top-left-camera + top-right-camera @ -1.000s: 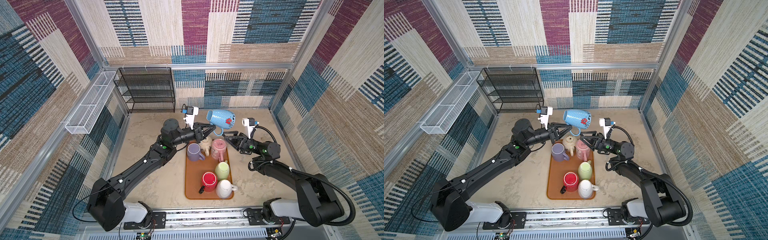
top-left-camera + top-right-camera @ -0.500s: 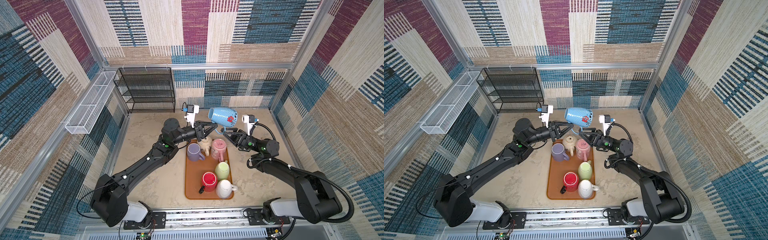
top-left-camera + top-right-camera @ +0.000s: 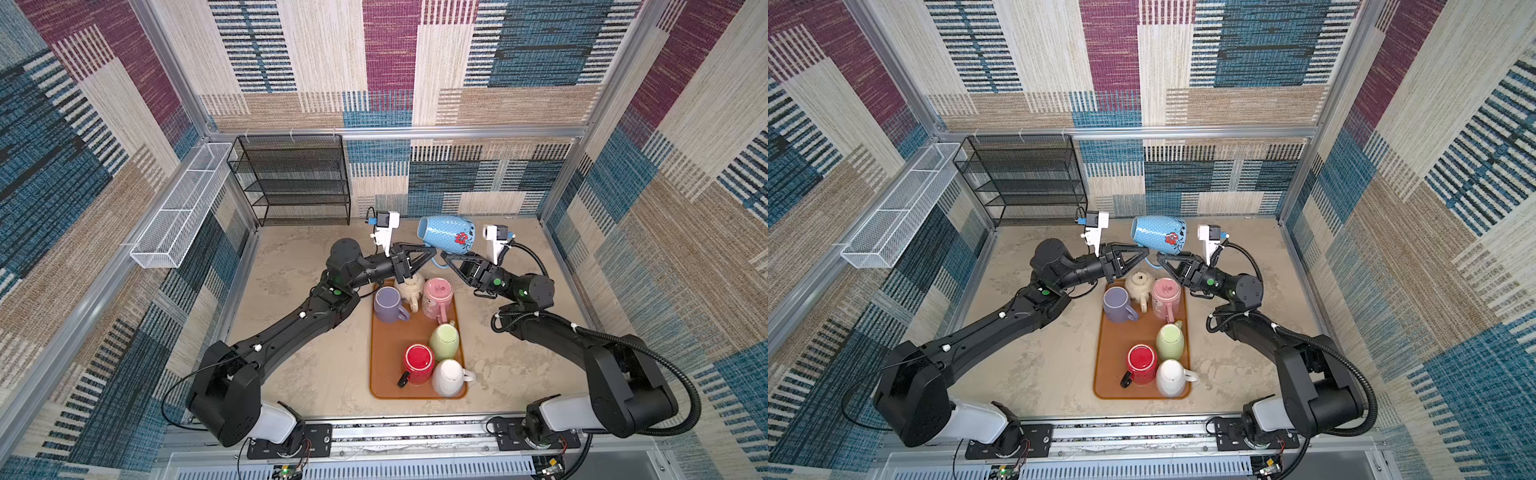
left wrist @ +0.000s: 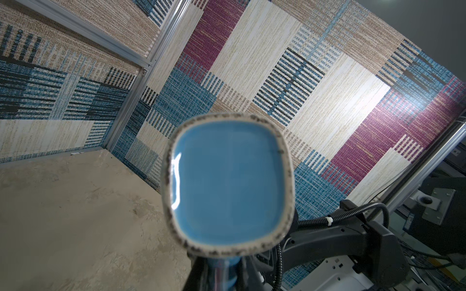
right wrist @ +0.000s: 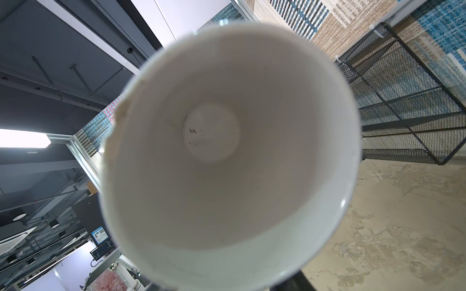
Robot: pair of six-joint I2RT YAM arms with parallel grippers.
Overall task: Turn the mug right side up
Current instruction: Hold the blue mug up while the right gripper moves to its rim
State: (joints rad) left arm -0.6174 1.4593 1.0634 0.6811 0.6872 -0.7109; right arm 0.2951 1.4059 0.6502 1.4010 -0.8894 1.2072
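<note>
Just above the tips of both claws, the blue mug (image 3: 446, 235) is hanging in the air, lying on its side. The left claw (image 3: 430, 250) is squeezing tight on the handle (image 4: 222, 270), which is poking down under the mug. I think the handle is being used as a strong place to hold, with the cup part left free. The flat bottom (image 4: 228, 184) is facing back along the left claw, and the white open mouth (image 5: 227, 156) is facing the right claw (image 3: 448, 257). That right claw is sitting just under the mouth edge, right beside the left claw's tips, most likely to help with the turn. I cannot tell if it is wide, narrow or gripping. Lying sideways, the mug is looking about halfway turned. Below both claws, the orange tray (image 3: 384, 374) is holding other mugs on the worktop (image 3: 299, 353), so the high hold is probably keeping the blue one from bumping them.
</note>
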